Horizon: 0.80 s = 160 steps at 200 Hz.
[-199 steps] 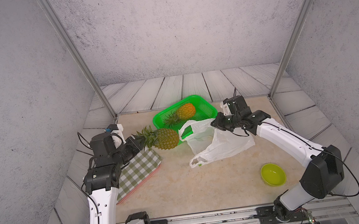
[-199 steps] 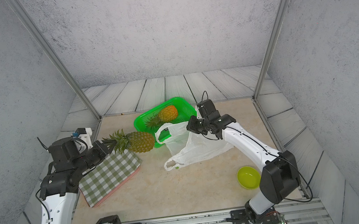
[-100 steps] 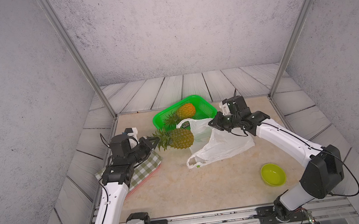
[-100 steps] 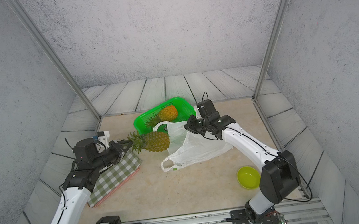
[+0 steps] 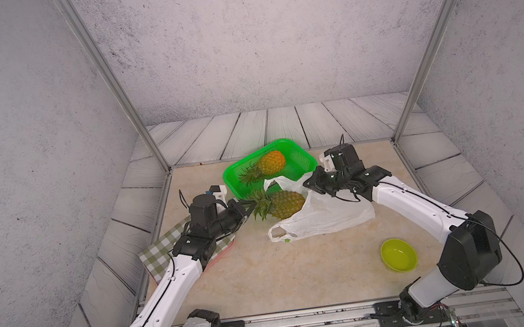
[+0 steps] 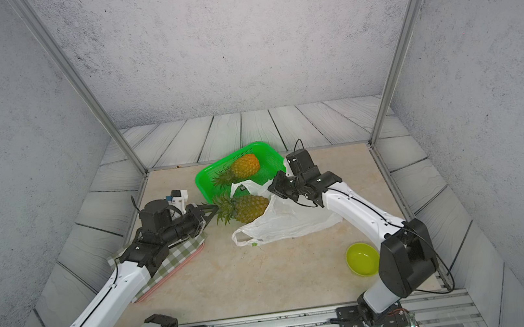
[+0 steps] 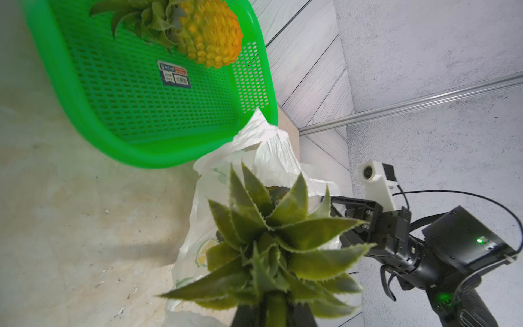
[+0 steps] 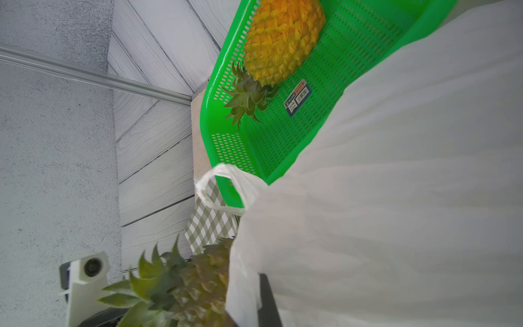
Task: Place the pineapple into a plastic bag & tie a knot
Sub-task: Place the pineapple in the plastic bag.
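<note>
My left gripper (image 5: 248, 206) (image 6: 209, 211) (image 7: 273, 311) is shut on the green crown of the pineapple (image 5: 284, 204) (image 6: 249, 208) (image 7: 271, 240), which it holds lying sideways just above the table. The fruit's base end sits in the mouth of the white plastic bag (image 5: 325, 217) (image 6: 291, 221) (image 8: 396, 198), and the bag's edge covers part of it. My right gripper (image 5: 310, 183) (image 6: 274, 188) (image 8: 254, 305) is shut on the bag's upper rim and holds the mouth up. One handle loop (image 5: 279, 233) lies loose on the table. No knot is in view.
A green mesh basket (image 5: 271, 143) (image 6: 245, 146) with a second pineapple (image 5: 269, 163) (image 6: 245, 165) stands just behind the bag. A checked cloth (image 5: 159, 251) (image 6: 177, 259) lies under my left arm. A yellow-green bowl (image 5: 398, 255) (image 6: 363, 259) sits front right.
My left arm has carried the pineapple to the right, from above the checked cloth to the bag's mouth. My right gripper has kept its hold on the rim, barely moving.
</note>
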{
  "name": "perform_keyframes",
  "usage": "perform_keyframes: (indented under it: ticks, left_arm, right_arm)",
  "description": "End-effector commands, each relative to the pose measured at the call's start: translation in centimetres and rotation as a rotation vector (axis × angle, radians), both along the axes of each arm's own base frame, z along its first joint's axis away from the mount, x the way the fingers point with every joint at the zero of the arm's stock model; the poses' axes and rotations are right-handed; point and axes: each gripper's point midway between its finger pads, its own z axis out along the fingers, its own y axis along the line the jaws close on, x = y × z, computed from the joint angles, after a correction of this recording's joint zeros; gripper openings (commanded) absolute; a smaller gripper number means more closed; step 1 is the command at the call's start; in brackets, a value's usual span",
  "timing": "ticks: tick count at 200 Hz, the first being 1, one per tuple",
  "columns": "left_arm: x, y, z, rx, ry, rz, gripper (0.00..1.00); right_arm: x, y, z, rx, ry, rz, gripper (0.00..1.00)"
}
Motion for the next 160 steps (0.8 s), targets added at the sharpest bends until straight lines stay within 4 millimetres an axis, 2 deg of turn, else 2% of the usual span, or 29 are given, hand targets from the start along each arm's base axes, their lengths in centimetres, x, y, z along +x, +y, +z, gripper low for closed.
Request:
perform_keyframes:
  ticks: [1, 54, 82, 122, 160]
  left_arm:
    - [0.7, -0.7, 2.6, -0.058, -0.106, 0.004, 0.0]
    - [-0.1, 0.4, 3.3, -0.037, -0.134, 0.043, 0.0]
    - [0.3, 0.5, 3.0, -0.068, -0.137, 0.066, 0.0]
    - [1.7, -1.2, 3.6, -0.164, -0.153, 0.037, 0.0]
    - [1.9, -3.7, 3.5, -0.202, -0.162, -0.028, 0.0]
  right_arm:
    - [-0.3, 0.5, 1.9, 0.048, -0.031, 0.007, 0.0]
    - [0.1, 0.5, 2.5, 0.053, -0.039, -0.004, 0.0]
    - [-0.2, 1.8, 2.9, 0.117, -0.023, 0.016, 0.0]
    - [-1.3, 4.2, 3.2, 0.173, -0.004, 0.053, 0.0]
    - [-1.4, 5.0, 3.0, 0.206, 0.014, 0.063, 0.0]
